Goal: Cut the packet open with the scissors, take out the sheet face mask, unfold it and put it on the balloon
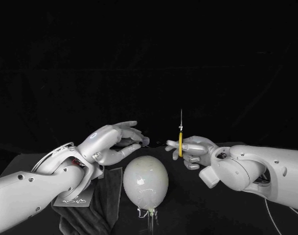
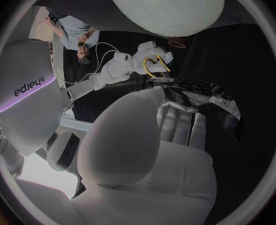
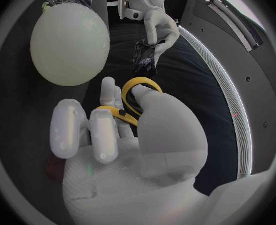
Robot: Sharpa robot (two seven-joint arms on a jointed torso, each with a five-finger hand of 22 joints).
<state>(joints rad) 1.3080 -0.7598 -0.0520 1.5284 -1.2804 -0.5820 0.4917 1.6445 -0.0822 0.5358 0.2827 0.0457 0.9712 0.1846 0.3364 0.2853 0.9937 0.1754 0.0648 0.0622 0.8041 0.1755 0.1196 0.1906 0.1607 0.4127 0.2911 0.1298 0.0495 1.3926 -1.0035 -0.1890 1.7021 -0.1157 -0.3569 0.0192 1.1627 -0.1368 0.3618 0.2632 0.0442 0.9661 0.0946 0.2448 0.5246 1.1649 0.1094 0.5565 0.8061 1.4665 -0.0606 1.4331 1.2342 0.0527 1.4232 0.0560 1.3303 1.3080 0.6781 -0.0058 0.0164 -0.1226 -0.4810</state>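
Note:
A pale balloon stands knot-down on a thin stand at the table's front centre. My left hand hovers above and left of it, pinching a dark packet at its fingertips; the packet sticks out sideways from that hand. My right hand is level with it on the balloon's right and grips the yellow-handled scissors, whose thin blades point straight up and look closed. The yellow loops sit round the right hand's fingers. A gap separates the scissors from the packet.
A dark grey cloth lies on the black table under my left forearm, left of the balloon. The balloon's thin stand rises from the front edge. The table behind both hands is dark.

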